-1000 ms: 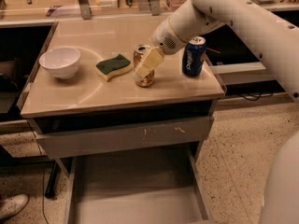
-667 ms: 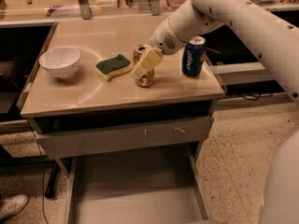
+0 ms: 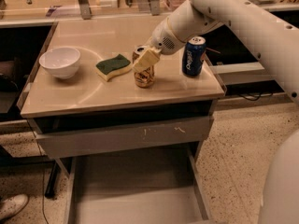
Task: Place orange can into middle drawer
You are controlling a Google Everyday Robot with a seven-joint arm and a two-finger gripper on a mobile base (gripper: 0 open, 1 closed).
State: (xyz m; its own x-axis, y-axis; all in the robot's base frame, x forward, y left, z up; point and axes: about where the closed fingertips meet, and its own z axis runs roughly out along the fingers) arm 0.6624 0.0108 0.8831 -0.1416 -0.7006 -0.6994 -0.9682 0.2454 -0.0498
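Note:
The orange can (image 3: 145, 77) stands upright on the tan table top (image 3: 93, 94), right of the middle. My gripper (image 3: 143, 60) comes in from the upper right on the white arm and sits at the can's upper part, covering most of its top half. The can's base rests on the table. The middle drawer (image 3: 135, 190) is pulled out below the table's front, a wide grey flat tray with nothing in it.
A blue Pepsi can (image 3: 193, 56) stands just right of the gripper. A green and yellow sponge (image 3: 113, 66) lies left of the orange can and a white bowl (image 3: 60, 62) further left. A grey drawer front with pale scratches (image 3: 126, 137) sits above the open drawer.

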